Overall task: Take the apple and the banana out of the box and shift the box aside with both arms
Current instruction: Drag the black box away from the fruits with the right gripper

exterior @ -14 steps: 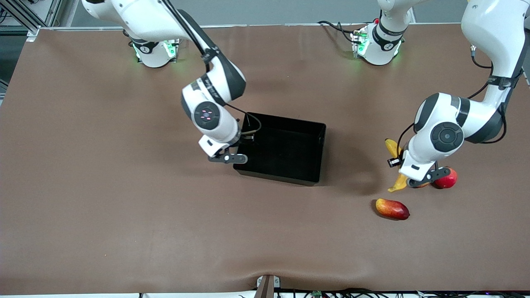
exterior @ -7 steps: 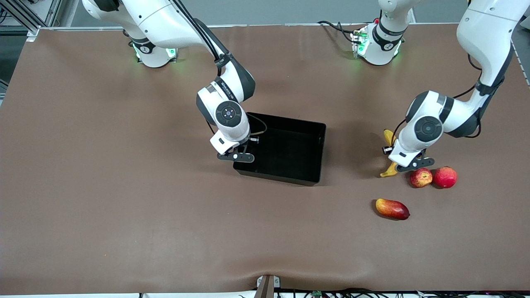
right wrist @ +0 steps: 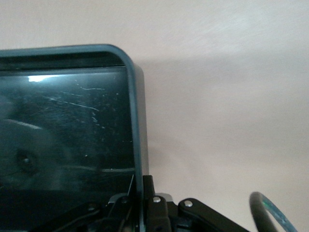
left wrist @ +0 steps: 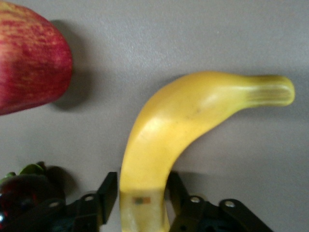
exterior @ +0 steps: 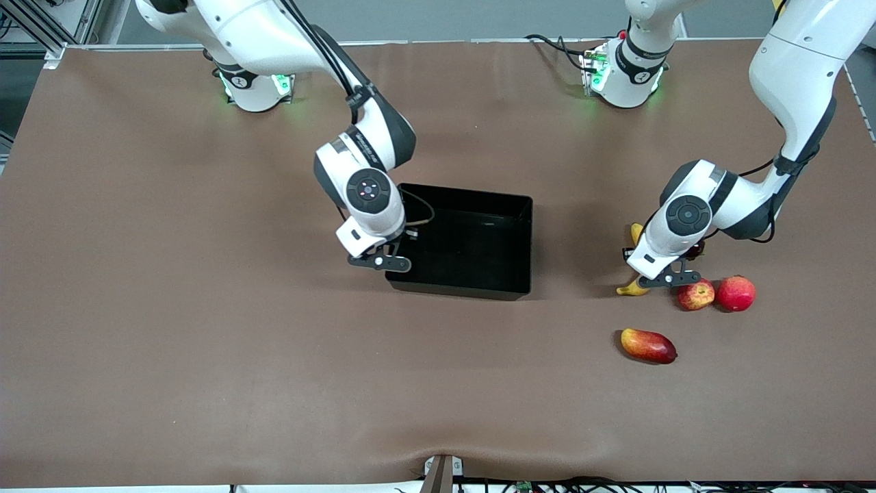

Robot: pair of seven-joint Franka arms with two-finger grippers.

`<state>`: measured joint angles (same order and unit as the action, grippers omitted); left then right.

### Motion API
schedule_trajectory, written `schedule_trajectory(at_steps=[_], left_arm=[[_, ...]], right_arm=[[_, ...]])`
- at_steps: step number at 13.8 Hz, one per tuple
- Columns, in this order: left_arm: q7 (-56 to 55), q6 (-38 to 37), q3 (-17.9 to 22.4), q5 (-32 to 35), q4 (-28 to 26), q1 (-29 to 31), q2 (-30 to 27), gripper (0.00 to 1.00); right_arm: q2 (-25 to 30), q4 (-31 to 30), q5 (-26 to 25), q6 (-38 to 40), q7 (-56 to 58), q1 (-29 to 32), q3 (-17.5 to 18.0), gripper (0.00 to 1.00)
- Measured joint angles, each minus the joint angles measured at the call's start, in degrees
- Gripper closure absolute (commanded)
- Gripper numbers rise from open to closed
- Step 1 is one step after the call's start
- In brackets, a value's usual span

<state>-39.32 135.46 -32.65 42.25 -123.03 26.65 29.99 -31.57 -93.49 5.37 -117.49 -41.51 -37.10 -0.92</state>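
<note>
Now I'm gripping with only my right arm, mid-table.
Left gripper [left wrist: 142, 200] is opening around the banana [left wrist: 188, 121]; right gripper [right wrist: 140, 200] is pinching the box [exterior: 472, 239] wall.

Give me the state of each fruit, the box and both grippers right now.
banana: lying on the table, one end between the left gripper's opening fingers.
apple: loose on the table, touching the red-pink fruit.
red-pink fruit: loose on the table.
mango: loose, nearest the front camera.
plum: on the table, beside the left gripper.
box: upright, empty.
left gripper: opening around banana.
right gripper: shut on the box's wall.
</note>
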Motion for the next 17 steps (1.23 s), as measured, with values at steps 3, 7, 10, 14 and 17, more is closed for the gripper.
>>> schedule_trajectory(at_steps=[3, 7, 10, 14, 17], left_arm=[[0.8, 0.9, -2.0, 0.2, 2.4, 0.2, -1.7, 0.0], [0.8, -3.4, -4.7, -2.2, 4.4, 0.2, -10.5, 0.0], [4.1, -19.4, -8.8, -9.5, 10.7, 0.2, -15.1, 0.0], [6.5, -39.6, -12.6, -18.2, 25.9, 0.0, -16.6, 0.0], [11.4, -47.7, -12.4, -23.7, 36.9, 0.4, -16.8, 0.0]], right_arm=[[5.2, 0.1, -0.5, 7.3, 7.3, 5.9, -0.4, 1.0], [11.0, 0.0, -0.7, 13.6, 16.3, 15.7, -0.6, 1.0], [13.1, -0.3, -0.9, 16.7, 24.4, 24.2, -0.7, 1.0], [13.3, -0.9, -1.0, 17.0, 36.5, 37.0, -0.8, 1.0], [13.0, -4.4, -1.0, 11.6, 46.0, 44.6, -0.8, 1.0]])
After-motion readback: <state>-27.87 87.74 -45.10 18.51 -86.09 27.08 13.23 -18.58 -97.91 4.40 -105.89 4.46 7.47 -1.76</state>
